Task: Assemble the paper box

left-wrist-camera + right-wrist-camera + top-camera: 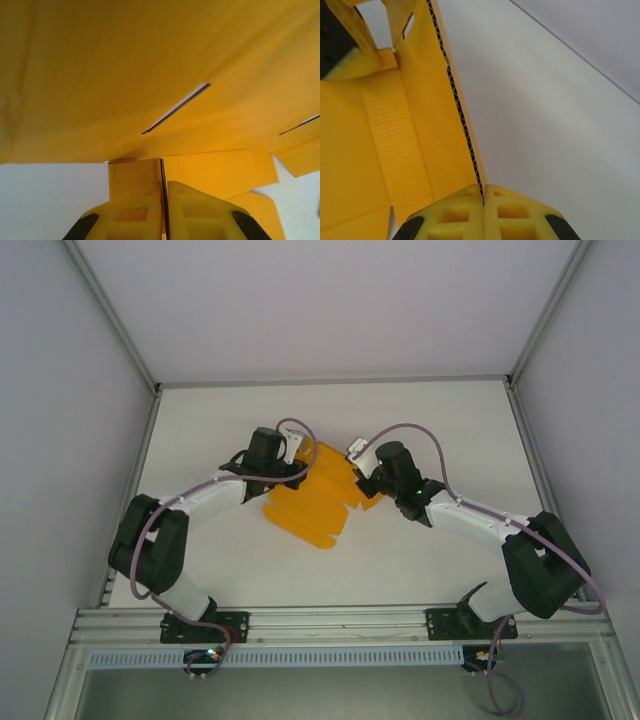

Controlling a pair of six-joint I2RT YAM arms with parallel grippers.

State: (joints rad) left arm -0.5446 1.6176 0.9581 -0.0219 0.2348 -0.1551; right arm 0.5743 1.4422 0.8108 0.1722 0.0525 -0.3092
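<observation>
The orange paper box (318,502) sits in the middle of the white tabletop (420,560), between the two arms. The left hand (163,192) pinches a thin flap edge. The right hand (483,197) pinches a side wall that seems to stand up.

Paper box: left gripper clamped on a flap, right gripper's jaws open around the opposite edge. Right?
Not quite. The right gripper is shut on the paper box edge, not open; the right wrist view shows it pinching the card. The left gripper is clamped on a flap, as said.
</observation>
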